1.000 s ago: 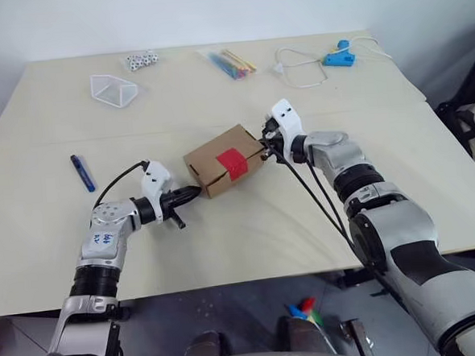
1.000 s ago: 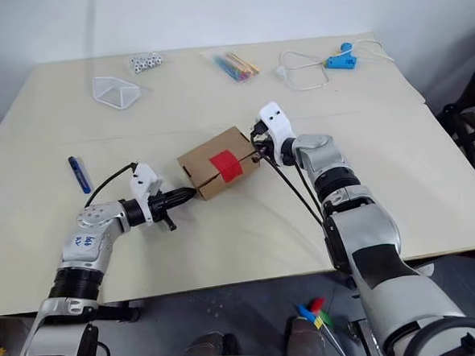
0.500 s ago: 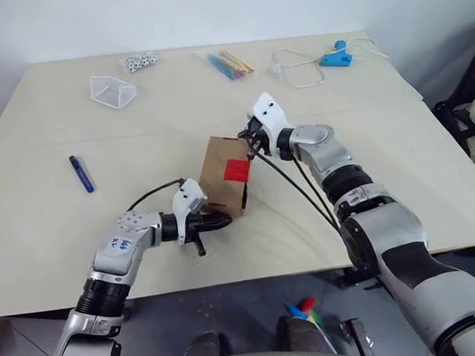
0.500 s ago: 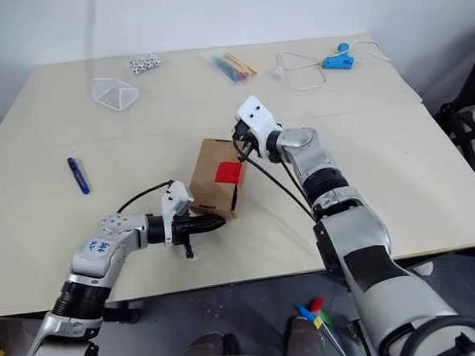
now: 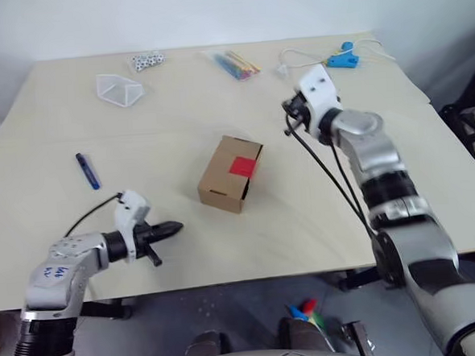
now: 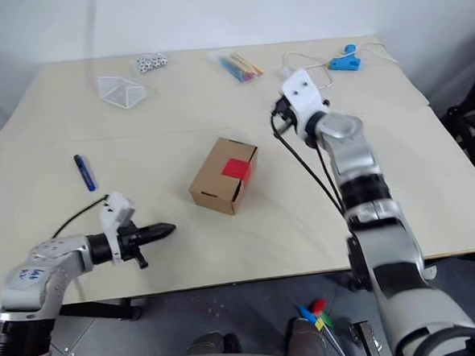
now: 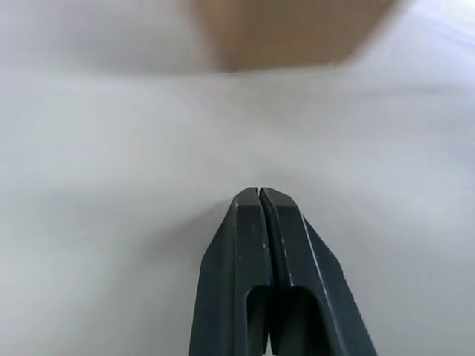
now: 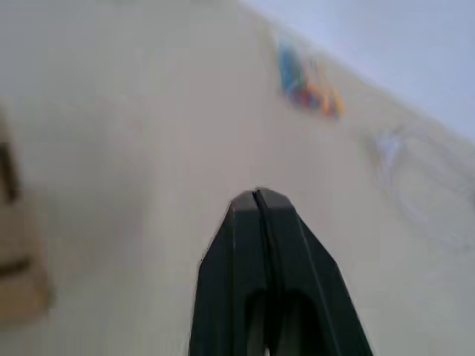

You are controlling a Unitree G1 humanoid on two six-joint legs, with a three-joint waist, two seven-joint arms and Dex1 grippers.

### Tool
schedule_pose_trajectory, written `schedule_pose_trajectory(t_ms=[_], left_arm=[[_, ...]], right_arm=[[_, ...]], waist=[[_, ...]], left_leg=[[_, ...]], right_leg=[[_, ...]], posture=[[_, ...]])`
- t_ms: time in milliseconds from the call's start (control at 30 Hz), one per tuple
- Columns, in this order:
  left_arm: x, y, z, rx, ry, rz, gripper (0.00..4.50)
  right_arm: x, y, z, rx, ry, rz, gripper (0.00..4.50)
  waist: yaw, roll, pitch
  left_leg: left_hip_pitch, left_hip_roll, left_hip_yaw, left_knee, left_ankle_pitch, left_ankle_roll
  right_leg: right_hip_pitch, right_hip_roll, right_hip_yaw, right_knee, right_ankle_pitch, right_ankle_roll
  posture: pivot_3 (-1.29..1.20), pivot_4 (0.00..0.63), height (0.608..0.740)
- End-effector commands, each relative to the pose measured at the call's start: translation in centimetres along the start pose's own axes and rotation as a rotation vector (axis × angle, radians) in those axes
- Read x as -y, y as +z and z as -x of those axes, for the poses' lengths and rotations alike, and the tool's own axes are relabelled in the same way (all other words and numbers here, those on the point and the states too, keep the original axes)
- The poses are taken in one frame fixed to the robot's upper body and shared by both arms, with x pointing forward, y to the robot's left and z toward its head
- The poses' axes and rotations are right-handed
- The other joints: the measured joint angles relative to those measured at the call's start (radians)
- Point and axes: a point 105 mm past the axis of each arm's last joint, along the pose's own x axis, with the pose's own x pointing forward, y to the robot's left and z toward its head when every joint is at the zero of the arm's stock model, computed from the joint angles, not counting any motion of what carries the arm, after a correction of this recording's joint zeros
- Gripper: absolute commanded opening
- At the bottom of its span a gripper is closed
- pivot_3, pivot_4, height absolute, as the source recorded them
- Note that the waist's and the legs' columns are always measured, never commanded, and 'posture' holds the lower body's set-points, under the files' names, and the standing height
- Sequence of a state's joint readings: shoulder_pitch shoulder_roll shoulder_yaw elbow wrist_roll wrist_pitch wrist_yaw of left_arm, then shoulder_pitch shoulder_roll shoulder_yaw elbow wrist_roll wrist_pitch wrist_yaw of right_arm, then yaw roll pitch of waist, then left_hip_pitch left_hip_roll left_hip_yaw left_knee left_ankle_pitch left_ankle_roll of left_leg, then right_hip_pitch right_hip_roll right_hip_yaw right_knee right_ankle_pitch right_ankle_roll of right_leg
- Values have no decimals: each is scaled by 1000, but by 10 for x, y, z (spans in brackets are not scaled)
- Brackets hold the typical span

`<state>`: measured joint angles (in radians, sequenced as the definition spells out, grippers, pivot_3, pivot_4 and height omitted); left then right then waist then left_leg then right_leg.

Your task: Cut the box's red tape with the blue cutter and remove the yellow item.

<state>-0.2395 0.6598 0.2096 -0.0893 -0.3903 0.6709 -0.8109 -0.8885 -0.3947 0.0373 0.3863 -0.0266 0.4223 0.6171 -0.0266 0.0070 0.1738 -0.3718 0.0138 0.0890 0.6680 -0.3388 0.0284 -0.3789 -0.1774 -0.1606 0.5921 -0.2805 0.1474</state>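
The small brown cardboard box [image 5: 230, 173] sits near the middle of the pale tabletop [image 5: 177, 109], closed, with the short red tape [image 5: 242, 166] patch on its upper face. The slim dark-blue pen-shaped cutter [image 5: 87, 170] lies well apart from the box, towards the robot's left. The left gripper [image 5: 173, 228] hovers near the box on its near-left side, fingers pressed together and holding nothing, pointing towards it. The right gripper [image 6: 277, 113] is raised beyond the box on its far-right side, also closed and empty. Further from the box, a clear bag of coloured sticks [image 5: 234, 64] rests near the tabletop's far edge.
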Motion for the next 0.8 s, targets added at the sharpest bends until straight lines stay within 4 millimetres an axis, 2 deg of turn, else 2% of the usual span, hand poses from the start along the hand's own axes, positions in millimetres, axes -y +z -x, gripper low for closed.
schedule_pose_trajectory(t_ms=[33, 100, 167, 267, 400, 567, 700, 800], left_arm=[[-20, 17, -1, 79, 66, -55, 28], [-26, 24, -15, 108, 56, -68, 28], [-23, 35, -41, 143, -2, -92, 28], [-14, 47, -68, 163, -79, -111, 28], [5, 55, -91, 160, -205, -137, 28], [28, 59, -95, 139, -336, -168, 28], [50, 56, -93, 103, -435, -187, 28], [62, 54, -92, 87, -472, -193, 28]], right_arm=[[-19, 11, 26, -23, 49, -7, 0], [-37, -2, 39, -80, 84, -44, 0], [-53, -8, 42, -115, 100, -105, 0], [-64, -7, 36, -128, 105, -162, 0], [-74, 1, 23, -110, 127, -185, 0], [-76, 12, 16, -95, 136, -164, 0], [-77, 19, 18, -83, 159, -134, 0], [-76, 20, 20, -84, 177, -118, 0]], waist=[[3, 0, 0], [3, 0, 0], [13, 0, 0], [17, 0, 0], [4, 0, 0], [-3, 0, 0], [-3, 0, 0], [-1, 0, 0]], left_leg=[[0, -2, 2, 0, 0, 0], [-1, -1, 2, 2, 0, 0], [-1, -1, 2, 3, 0, 0], [-2, -1, 5, 8, 0, 0], [-4, 0, 8, 10, 0, 0], [-6, 1, 8, 8, 1, -1], [-17, 1, 9, 12, 1, -1], [-18, 1, 10, 13, 1, -1]], right_leg=[[0, 0, 1, -1, 0, 0], [-1, 0, 1, 0, 0, 0], [0, 1, 1, 0, 0, 0], [0, 2, 1, 0, 0, 0], [-2, 3, 1, 1, 0, 0], [-6, 4, 1, 3, 0, 0], [-16, 4, 1, 6, 0, 0], [-16, 4, 1, 6, 0, 0]], posture=[[0, 150, 740], [0, 150, 740], [0, 150, 740], [0, 150, 740], [0, 150, 740], [0, 150, 740], [0, 150, 740], [0, 150, 740]])
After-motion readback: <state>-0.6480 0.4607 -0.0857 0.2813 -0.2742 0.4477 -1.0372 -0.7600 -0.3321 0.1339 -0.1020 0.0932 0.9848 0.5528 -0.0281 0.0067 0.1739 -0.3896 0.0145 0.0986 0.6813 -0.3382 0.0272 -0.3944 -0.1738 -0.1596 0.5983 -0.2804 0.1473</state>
